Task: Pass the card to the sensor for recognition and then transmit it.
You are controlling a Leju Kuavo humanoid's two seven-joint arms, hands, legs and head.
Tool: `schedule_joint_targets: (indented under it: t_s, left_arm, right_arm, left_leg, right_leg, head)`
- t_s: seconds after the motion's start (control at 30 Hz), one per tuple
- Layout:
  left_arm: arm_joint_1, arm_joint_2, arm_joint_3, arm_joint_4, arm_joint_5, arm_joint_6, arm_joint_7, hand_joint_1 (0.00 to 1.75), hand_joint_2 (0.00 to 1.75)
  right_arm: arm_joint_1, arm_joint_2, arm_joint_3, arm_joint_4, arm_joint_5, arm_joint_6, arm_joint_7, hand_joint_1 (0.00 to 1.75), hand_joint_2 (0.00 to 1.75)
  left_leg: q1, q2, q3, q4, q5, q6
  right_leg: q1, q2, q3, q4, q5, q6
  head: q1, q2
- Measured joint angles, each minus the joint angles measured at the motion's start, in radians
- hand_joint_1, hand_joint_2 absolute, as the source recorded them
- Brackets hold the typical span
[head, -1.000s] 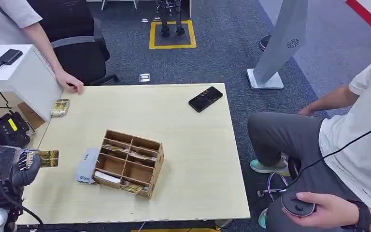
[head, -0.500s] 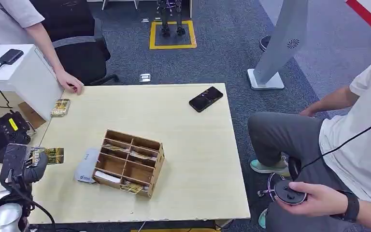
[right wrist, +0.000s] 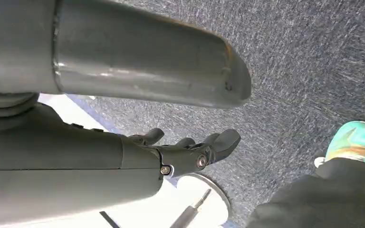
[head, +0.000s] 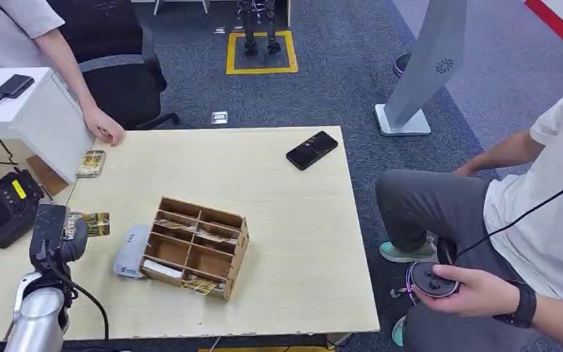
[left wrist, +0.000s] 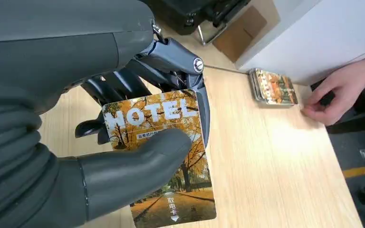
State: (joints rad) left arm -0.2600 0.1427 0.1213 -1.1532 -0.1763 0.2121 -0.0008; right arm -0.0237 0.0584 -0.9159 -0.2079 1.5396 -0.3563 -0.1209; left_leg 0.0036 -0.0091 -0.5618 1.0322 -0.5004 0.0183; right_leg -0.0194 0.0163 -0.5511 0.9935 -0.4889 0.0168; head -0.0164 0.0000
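Left hand (head: 57,233): thumb and fingers (left wrist: 138,83) are pinching the card (left wrist: 164,156), its long axis projecting beyond the fingertips toward the grey sensor (head: 130,251) just beyond.

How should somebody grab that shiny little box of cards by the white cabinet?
Probably from above. The card box lies flat on the table, right beside the white cabinet, with a person's hand close by. Fingers should pinch its two short ends; the cabinet may crowd one long side.
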Motion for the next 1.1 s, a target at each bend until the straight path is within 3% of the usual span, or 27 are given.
schedule_joint_targets:
  t_s: [0.5,1.1]
  left_arm:
    - [-0.046,-0.07,-0.019,0.074,0.025,-0.013,-0.015,1.75,1.75]
    - [-0.024,-0.069,-0.074,0.081,-0.13,0.021,0.0,1.75,1.75]
  right_arm:
    - [0.0,0.002,0.022,0.003,0.0,0.001,0.007,0.0,0.0]
    - [0.002,0.005,0.023,0.007,0.0,0.003,0.007,0.0,0.0]
  left_leg:
    - [0.0,0.0,0.0,0.0,0.0,0.0]
    - [0.0,0.0,-0.001,0.0,0.0,0.0]
  right_leg:
    - [0.0,0.0,0.0,0.0,0.0,0.0]
    - [0.0,0.0,0.0,0.0,0.0,0.0]
  head:
    - [0.0,0.0]
    - [0.0,0.0]
